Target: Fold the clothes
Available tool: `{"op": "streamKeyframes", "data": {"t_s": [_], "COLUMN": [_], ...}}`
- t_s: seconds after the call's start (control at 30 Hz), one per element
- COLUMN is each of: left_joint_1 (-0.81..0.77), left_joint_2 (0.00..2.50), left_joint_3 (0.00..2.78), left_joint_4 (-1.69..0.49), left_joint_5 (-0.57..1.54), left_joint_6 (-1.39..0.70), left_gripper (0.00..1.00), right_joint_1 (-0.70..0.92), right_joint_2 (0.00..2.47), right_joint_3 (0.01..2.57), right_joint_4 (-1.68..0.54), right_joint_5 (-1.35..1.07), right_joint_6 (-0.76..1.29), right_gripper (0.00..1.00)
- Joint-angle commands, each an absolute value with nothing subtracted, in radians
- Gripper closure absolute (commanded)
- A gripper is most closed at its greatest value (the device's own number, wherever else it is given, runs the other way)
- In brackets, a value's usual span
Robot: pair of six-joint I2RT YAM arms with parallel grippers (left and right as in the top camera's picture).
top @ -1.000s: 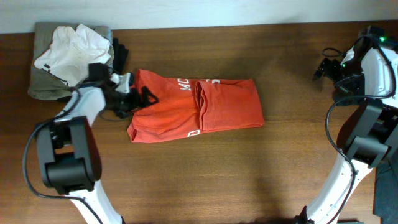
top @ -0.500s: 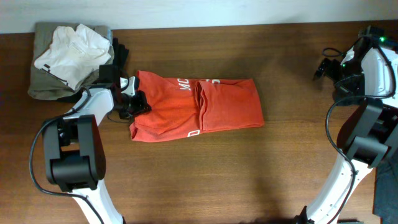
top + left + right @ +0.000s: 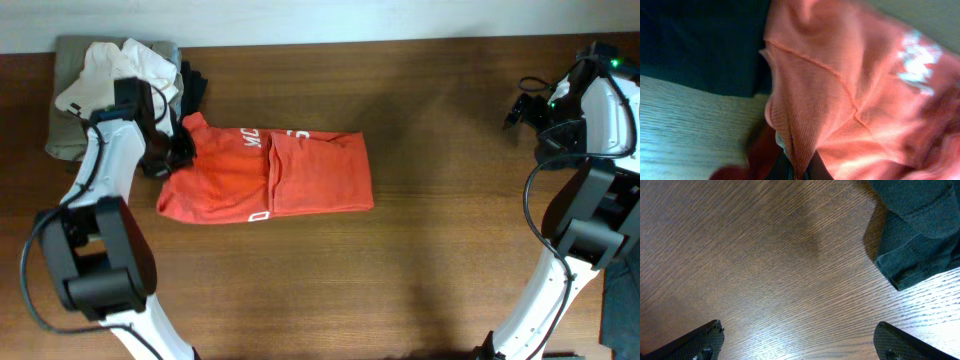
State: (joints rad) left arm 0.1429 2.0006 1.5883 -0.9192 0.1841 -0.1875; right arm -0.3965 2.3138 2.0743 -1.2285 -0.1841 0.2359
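A loose pile [image 3: 105,85] of olive and white cloth sits in the far-left corner of the table [image 3: 450,250], with a dark garment [image 3: 192,85] against its right side. Just in front of these, the left gripper [image 3: 162,162] is pinched shut on the left end of the shirt [image 3: 270,175]. The left wrist view shows a ribbed hem of orange fabric running down into the closed jaws [image 3: 792,170], and the dark garment [image 3: 690,40] lies close behind it.

The change is a drag. A second ago the folded shirt lay near the middle of the far half of the table. Now the whole bundle has slid left with the arm, and its left end nearly touches the dark garment. It has kept its shape, a flat rectangle with a seam down the middle and the white lettering on top. I judge the folding of this piece unfinished and the move a set-up for another fold, and release beside the pile looks close.

The right of the table carries nothing. At the right edge, the right gripper [image 3: 800,342] hangs idle with its fingers spread wide over bare wood, unmoved. A dark cloth [image 3: 912,230] lies just beyond it.
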Motion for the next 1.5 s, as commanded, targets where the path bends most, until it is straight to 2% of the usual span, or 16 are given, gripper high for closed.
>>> {"op": "streamKeyframes", "data": {"t_s": [0.0, 0.13, 0.5, 1.1, 1.13, 1.17, 1.27, 1.47], "left_joint_1": [0.091, -0.006, -0.287, -0.5, -0.504, -0.506, -0.507, -0.508], "left_joint_2": [1.889, 1.878, 1.905, 2.18, 2.18, 2.18, 2.179, 2.178], "left_joint_3": [1.696, 1.765, 1.765, 1.765, 1.765, 1.765, 1.765, 1.823], "left_joint_4": [-0.975, -1.039, -0.982, -0.813, -0.8, -0.789, -0.782, -0.779], "left_joint_5": [0.156, 0.16, 0.159, 0.16, 0.16, 0.16, 0.162, 0.257], "left_joint_6": [-0.186, -0.194, -0.247, -0.299, -0.299, -0.299, -0.3, -0.299], "left_gripper": [1.0, 1.0, 1.0, 1.0, 0.98, 0.88, 0.51, 0.47], "right_joint_1": [-0.394, -0.394, -0.394, -0.394, -0.394, -0.394, -0.394, -0.394], "right_joint_2": [2.282, 2.282, 2.282, 2.282, 2.282, 2.282, 2.282, 2.282], "right_joint_3": [2.093, 2.093, 2.093, 2.093, 2.093, 2.093, 2.093, 2.093], "right_joint_4": [-1.229, -1.229, -1.229, -1.229, -1.229, -1.229, -1.229, -1.229], "right_joint_5": [-0.179, -0.179, -0.179, -0.179, -0.179, -0.179, -0.179, -0.179], "right_joint_6": [0.241, 0.241, 0.241, 0.241, 0.241, 0.241, 0.241, 0.241], "right_gripper": [0.01, 0.01, 0.01, 0.01, 0.02, 0.01, 0.01, 0.01]}}
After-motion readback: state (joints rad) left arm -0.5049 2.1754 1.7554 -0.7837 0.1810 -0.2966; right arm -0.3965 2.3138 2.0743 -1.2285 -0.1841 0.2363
